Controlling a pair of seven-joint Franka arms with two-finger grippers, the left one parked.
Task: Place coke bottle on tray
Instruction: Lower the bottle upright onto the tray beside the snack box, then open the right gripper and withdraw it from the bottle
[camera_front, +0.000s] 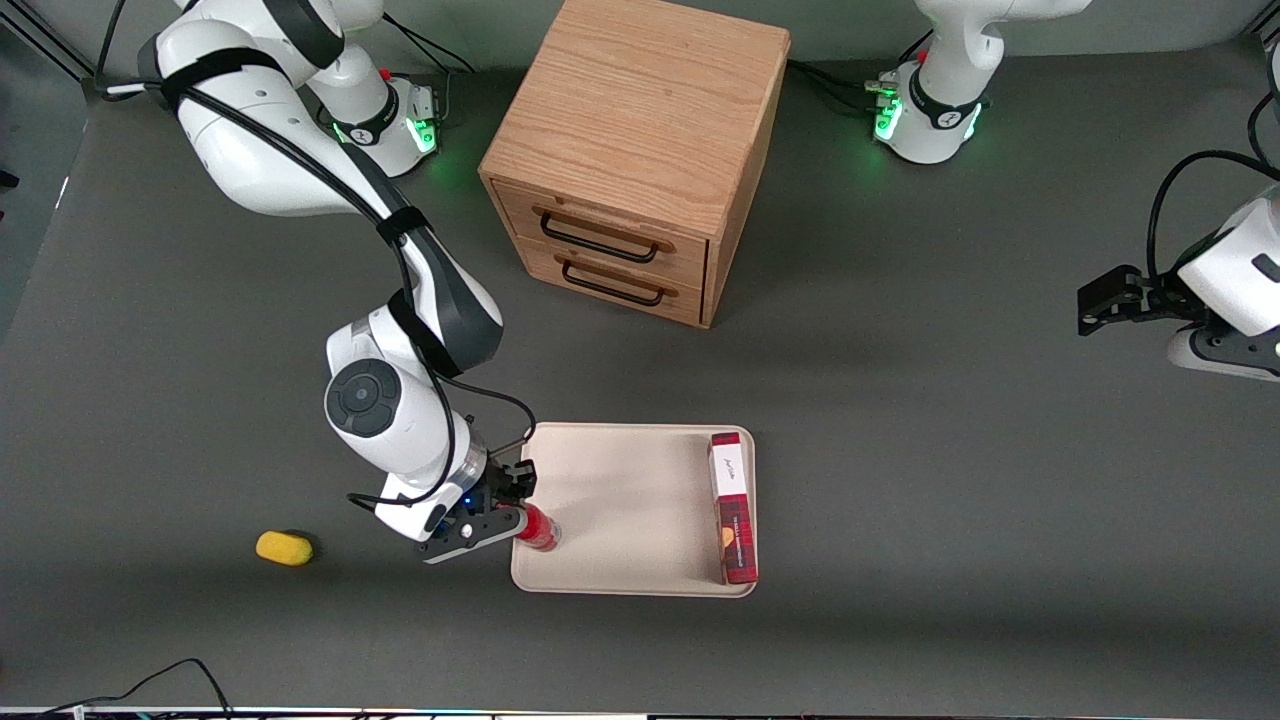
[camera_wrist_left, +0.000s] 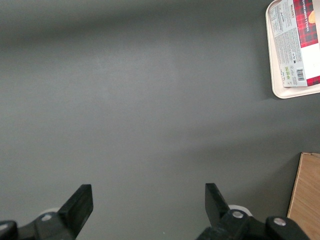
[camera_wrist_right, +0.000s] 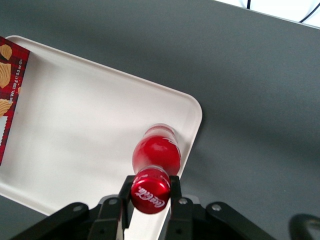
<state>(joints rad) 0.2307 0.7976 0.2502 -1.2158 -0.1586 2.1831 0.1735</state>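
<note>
We watched the right arm's gripper (camera_front: 521, 515) hang low over the edge of the tray (camera_front: 620, 500) that faces the working arm's end of the table, and from the wrist we saw it (camera_wrist_right: 151, 192) closed tight on the coke bottle (camera_wrist_right: 155, 156), one finger (camera_wrist_right: 126, 189) pressed against either side of the neck just under the red cap. The bottle stood upright, and there it was in the front view too, the coke bottle (camera_front: 538, 528) sitting just inside the rim, near the tray corner closest to the front camera. From the wrist its base looked to be down on the pale floor of the tray (camera_wrist_right: 75, 130), tucked against the rounded corner, though we could not say for certain that it was bearing its own weight.

Along the tray's edge toward the parked arm's end we had the tall red box (camera_front: 732, 506), which the left wrist camera also caught, the box (camera_wrist_left: 295, 40) showing a printed label with a barcode. Out on the grey table (camera_front: 950, 480), toward the working arm's end and apart from the tray, lay the small yellow oval object (camera_front: 284, 548). Farther from the front camera than the tray stood the wooden cabinet (camera_front: 635, 150), both its drawers shut
</note>
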